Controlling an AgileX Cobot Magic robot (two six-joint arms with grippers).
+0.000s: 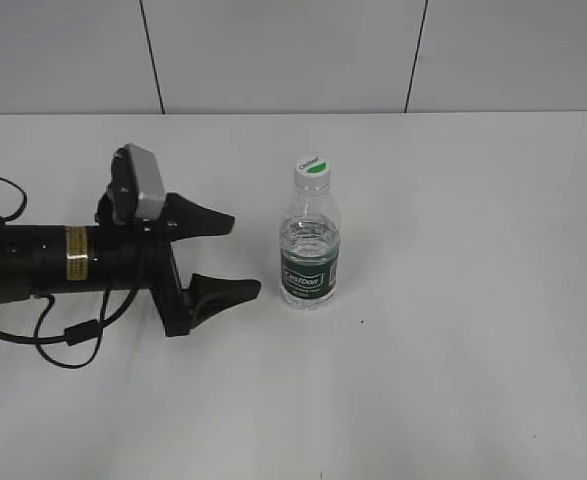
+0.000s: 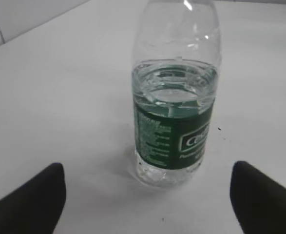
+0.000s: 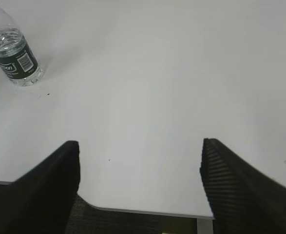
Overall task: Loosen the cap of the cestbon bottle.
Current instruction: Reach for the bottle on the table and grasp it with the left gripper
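The cestbon bottle (image 1: 310,255) stands upright in the middle of the white table, clear with a dark green label. Its white cap (image 1: 312,169) with a green patch sits on the neck. My left gripper (image 1: 245,258) is open and empty, a short way left of the bottle, fingers pointing at it. In the left wrist view the bottle (image 2: 174,97) stands just ahead of the open jaws (image 2: 147,180); the cap is out of frame there. My right gripper (image 3: 139,146) is open and empty over the table's near edge, with the bottle (image 3: 13,51) far off at the upper left.
The white table (image 1: 473,300) meets a grey panelled wall (image 1: 273,50) at the back. Black cables (image 1: 53,340) loop under the left arm. The table's near edge and a dark floor show in the right wrist view (image 3: 133,214).
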